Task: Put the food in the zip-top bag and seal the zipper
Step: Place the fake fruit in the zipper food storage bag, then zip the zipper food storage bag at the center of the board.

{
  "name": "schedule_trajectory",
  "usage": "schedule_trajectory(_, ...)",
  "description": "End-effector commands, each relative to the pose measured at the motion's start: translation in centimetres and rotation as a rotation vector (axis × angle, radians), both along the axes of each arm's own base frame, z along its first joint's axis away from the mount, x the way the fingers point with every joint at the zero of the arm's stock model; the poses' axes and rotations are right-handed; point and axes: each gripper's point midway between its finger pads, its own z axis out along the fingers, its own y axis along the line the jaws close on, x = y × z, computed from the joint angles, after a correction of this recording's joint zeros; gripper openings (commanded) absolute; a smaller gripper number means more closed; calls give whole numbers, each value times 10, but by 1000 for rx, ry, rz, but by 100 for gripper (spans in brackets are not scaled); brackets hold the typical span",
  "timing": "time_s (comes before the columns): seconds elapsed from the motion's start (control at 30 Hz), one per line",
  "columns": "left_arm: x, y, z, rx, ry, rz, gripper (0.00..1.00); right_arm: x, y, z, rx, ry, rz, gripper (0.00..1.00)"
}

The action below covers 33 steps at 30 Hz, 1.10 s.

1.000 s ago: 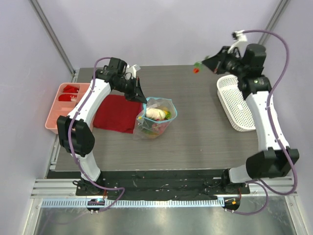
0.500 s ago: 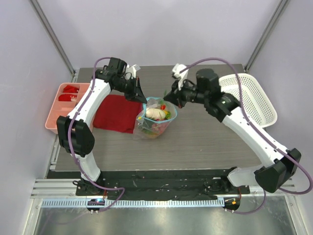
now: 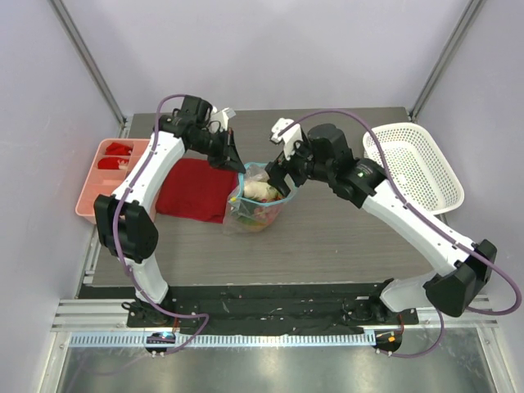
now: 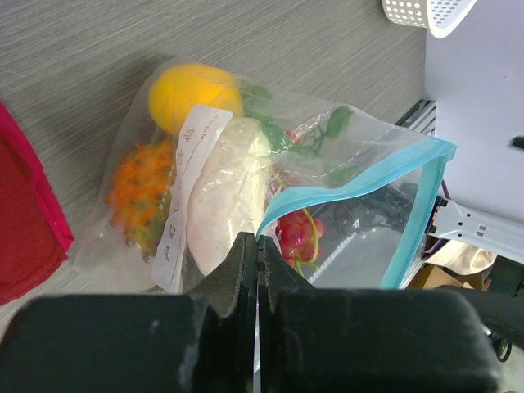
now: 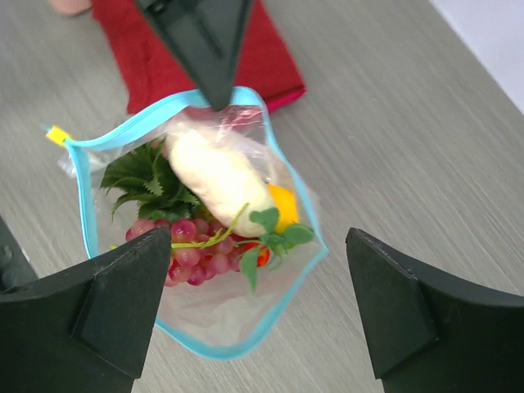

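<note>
- One dark wood-grain table [image 3: 352,237], filling the middle of the top view.
- Two arms, bases at the bottom edge, both reaching to centre frame.
- One white basket [image 3: 413,164], upper right, well apart from the bag.
- One red cloth [image 3: 192,188], folded flat, left of centre, just beside the bag.
- One pink tray [image 3: 88,196], far left edge, red bits in its compartments.
- One zip-top bag [image 5: 213,315], centre of the table, mouth gaping upward.
- Left gripper [image 4: 258,246]: fingers pressed together, pinching the bag's mouth edge on the side next to the cloth.
- Right gripper [image 5: 258,237]: fingers spread wide, nothing between them, hanging over the bag's mouth.
- Food inside the bag, four items counted:
  - one cream-white radish [image 5: 217,176]
  - one orange pineapple [image 4: 135,184]
  - one round orange [image 4: 192,90]
  - one bunch of red grapes [image 5: 192,254] with green leaves.
- One teal zipper [image 5: 82,196], running round the mouth, its two sides apart.
</note>
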Motion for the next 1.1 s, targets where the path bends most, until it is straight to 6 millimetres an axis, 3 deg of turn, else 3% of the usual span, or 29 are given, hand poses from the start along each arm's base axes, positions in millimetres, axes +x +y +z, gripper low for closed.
schedule_trajectory(0.0, -6, -3, 30, -28, -92, -35, 2, 4, -32, 32, 86, 5, -203, 95)
schedule_trajectory(0.17, -7, -6, 33, -38, -93, -37, 2, -4, -55, -7, 75, 209, -295, 96)
schedule_trajectory(0.3, -9, -10, 34, -43, -99, -49, 3, -16, -51, -21, 135, 360, -290, 93)
schedule_trajectory(0.37, -11, -15, 35, -50, -104, -63, 3, -22, -51, -33, 157, 463, -291, 86)
schedule_trajectory(0.43, -14, -21, 38, -56, -116, -83, 3, -33, -44, -41, 202, 582, -252, 69)
schedule_trajectory(0.5, -17, -27, 39, -64, -123, -105, 3, -35, -43, -47, 240, 670, -242, 63)
schedule_trajectory(0.53, -19, -30, 39, -68, -122, -119, 3, -42, -37, -47, 276, 733, -203, 53)
schedule_trajectory(0.6, -26, -41, 43, -85, -125, -158, 4, -38, -38, -49, 326, 807, -229, 44)
schedule_trajectory(0.63, -27, -44, 42, -83, -123, -170, 4, -38, -37, -49, 351, 835, -214, 25)
schedule_trajectory(0.7, -30, -52, 48, -92, -136, -195, 4, -36, -38, -49, 386, 880, -234, 1)
schedule_trajectory(0.8, -33, -62, 62, -118, -170, -226, 4, -31, -44, -34, 464, 899, -254, 1)
schedule_trajectory(0.83, -34, -64, 66, -117, -186, -236, 4, -29, -47, -18, 519, 861, -255, 1)
schedule_trajectory(0.9, -41, -73, 76, -104, -267, -302, 12, -31, -46, -2, 595, 867, -267, 1)
schedule_trajectory(0.97, -48, -74, 71, -53, -296, -335, 14, -34, -46, 1, 627, 859, -270, 1)
schedule_trajectory(1.07, -55, -68, 60, -45, -283, -363, 23, -35, -51, -17, 606, 888, -320, 1)
